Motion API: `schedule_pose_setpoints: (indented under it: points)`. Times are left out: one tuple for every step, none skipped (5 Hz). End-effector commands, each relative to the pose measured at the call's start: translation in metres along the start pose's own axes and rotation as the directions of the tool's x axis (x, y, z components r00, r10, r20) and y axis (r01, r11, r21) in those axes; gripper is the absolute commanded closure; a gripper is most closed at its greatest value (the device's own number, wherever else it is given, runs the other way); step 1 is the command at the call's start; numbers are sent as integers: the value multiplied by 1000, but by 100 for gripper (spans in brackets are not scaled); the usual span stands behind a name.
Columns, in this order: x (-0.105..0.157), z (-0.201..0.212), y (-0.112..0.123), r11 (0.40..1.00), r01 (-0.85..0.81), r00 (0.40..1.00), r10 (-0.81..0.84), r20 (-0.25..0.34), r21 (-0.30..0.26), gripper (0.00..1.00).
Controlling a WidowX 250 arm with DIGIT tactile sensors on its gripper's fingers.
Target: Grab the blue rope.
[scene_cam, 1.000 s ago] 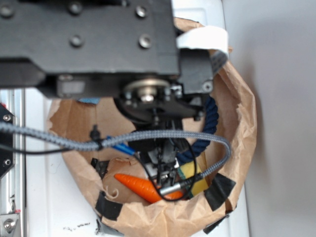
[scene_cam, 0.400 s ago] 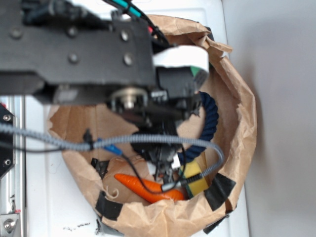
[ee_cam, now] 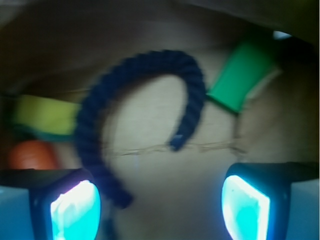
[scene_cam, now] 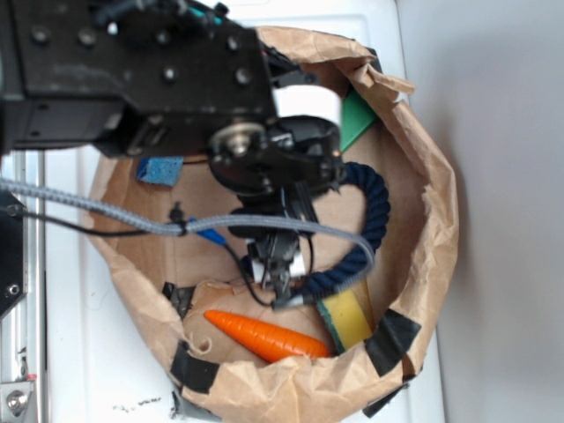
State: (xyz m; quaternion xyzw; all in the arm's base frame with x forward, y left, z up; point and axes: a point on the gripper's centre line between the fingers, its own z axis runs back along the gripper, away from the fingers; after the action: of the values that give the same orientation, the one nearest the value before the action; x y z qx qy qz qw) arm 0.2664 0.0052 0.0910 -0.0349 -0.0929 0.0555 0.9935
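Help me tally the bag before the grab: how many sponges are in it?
2: a blue sponge at the bag's upper left beside the arm, and a yellow-green sponge at the lower right near the blue rope's end. The arm may hide more.

Between our claw's [ee_cam: 160,200] spread fingers we see bare brown paper, open ahead. The blue rope [ee_cam: 100,105] arcs across in front, one end just beside the left finger [ee_cam: 75,210]. Beyond it a green block [ee_cam: 237,75] sits ahead-right; a yellow sponge [ee_cam: 45,115] and carrot [ee_cam: 32,155] crowd the left.
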Motion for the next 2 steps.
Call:
schedule_pose_setpoints:
  points:
    - [-23, -27, -30, 988, 154, 988, -154, -21, 3, 0]
    - [-38, -39, -44, 983, 175, 984, -177, 29, 56, 0]
